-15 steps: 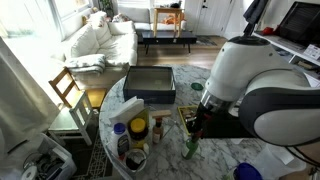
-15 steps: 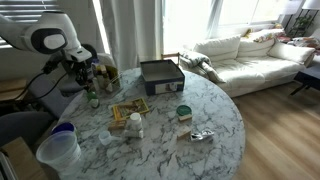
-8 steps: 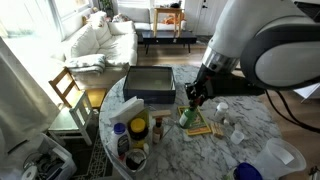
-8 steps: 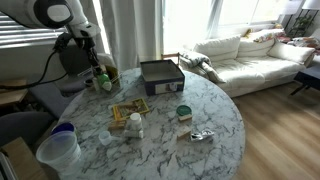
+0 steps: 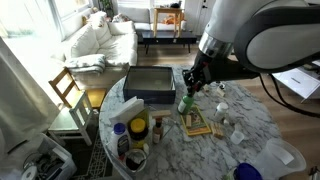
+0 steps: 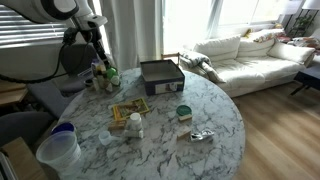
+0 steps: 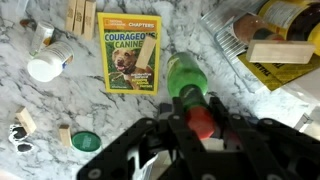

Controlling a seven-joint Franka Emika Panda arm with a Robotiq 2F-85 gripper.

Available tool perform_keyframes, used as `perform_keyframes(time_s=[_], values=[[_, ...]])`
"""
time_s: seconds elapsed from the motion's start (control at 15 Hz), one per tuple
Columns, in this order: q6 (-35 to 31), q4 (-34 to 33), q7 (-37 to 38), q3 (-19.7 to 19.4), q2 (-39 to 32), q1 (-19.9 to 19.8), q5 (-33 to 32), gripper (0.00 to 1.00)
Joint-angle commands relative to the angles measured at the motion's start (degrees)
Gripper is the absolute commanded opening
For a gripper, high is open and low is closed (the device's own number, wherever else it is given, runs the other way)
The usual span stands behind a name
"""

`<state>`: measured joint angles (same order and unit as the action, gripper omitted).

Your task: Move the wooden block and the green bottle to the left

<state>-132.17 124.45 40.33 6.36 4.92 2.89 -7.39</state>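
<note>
One green bottle point(image 5: 186, 104) clamped between my fingers point(image 7: 152, 138), gripper point(image 5: 190, 92) over the marble surface point(image 5: 235, 112), near the dark tray point(image 5: 150, 82). Wooden block point(image 7: 147, 52) lies on a book point(image 7: 122, 62), left of the bottle in wrist view.

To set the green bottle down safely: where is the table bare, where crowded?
Bare marble: between dark tray, green lid and the rim toward the sofa; also between green lid and white container. Crowded: the bottle cluster beside the tray.
</note>
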Motion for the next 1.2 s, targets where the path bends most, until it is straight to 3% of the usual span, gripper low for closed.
perform_keyframes(time_s=[0.0,0.53,0.8,1.13], values=[[-0.32,-0.96,-0.71,-0.19,-0.28,-0.04,-0.65,0.08],[-2.85,-9.62,-11.95,-1.24,-4.37,0.28,3.57,0.08],[-5.56,-12.91,-19.65,-1.10,-8.10,0.90,13.03,0.08],[-2.88,-17.08,-29.64,-0.70,-12.21,0.64,22.84,0.08]])
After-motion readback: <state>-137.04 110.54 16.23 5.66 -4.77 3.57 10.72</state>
